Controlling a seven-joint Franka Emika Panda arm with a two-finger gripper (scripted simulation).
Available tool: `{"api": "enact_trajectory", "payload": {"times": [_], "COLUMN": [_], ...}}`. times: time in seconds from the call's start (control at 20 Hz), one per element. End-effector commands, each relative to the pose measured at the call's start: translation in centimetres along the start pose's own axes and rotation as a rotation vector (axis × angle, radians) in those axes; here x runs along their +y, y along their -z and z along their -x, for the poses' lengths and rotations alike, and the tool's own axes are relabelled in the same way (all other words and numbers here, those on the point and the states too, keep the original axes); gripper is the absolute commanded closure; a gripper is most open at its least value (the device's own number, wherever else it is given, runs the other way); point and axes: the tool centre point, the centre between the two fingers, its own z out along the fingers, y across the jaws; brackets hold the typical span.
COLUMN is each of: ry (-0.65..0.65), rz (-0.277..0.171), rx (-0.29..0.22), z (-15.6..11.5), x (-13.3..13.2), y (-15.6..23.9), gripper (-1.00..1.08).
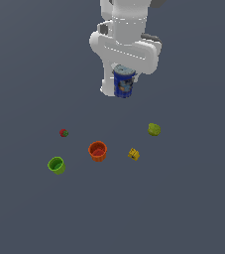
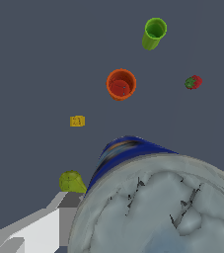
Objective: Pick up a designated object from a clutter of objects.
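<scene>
Holding the blue can (image 1: 124,83) high above the grey floor (image 1: 25,208), clamped in the gripper (image 1: 123,79) under the white arm (image 1: 126,34). Seen from the exterior view: can upright, label facing the camera, well clear of everything below. Seen from the wrist view: only the can's pale grey top (image 2: 158,212) filling the near frame, blue wall (image 2: 118,153) curving beneath it, one grey-white finger (image 2: 44,227) pressed against its side. Second finger hidden behind the can there; fingers themselves hard to make out in the exterior view.

Scattered below, all apart from one another: orange cup (image 1: 97,151) in the middle, green cup (image 1: 56,165) toward the exterior view's left, small red fruit (image 1: 63,133) beyond it, yellow piece (image 1: 134,154) just to the exterior view's right of the orange cup, yellow-green lumpy fruit (image 1: 154,129) farther right.

Looking down into the cups from the wrist view: orange cup (image 2: 121,84) open side up, showing only its own darker red bottom; green cup (image 2: 153,33) likewise open, showing nothing but its green inside. Partly hiding the lumpy fruit (image 2: 71,182) behind the can's edge in that view.
</scene>
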Motion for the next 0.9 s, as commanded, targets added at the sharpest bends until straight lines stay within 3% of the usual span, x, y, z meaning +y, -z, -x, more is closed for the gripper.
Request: {"api": "enact_trajectory", "payload": {"times": [0.0, 0.45, 0.85], "ry": [0.000, 0.000, -0.001], "rz": [-0.002, -0.005, -0.006], "rx": [0.002, 0.000, -0.001], "z": [1.4, 4.7, 5.3], "x": [-0.7, -2.5, -3.0], "y": [2.1, 6.9, 7.9], "gripper": [1.08, 1.08, 1.08]}}
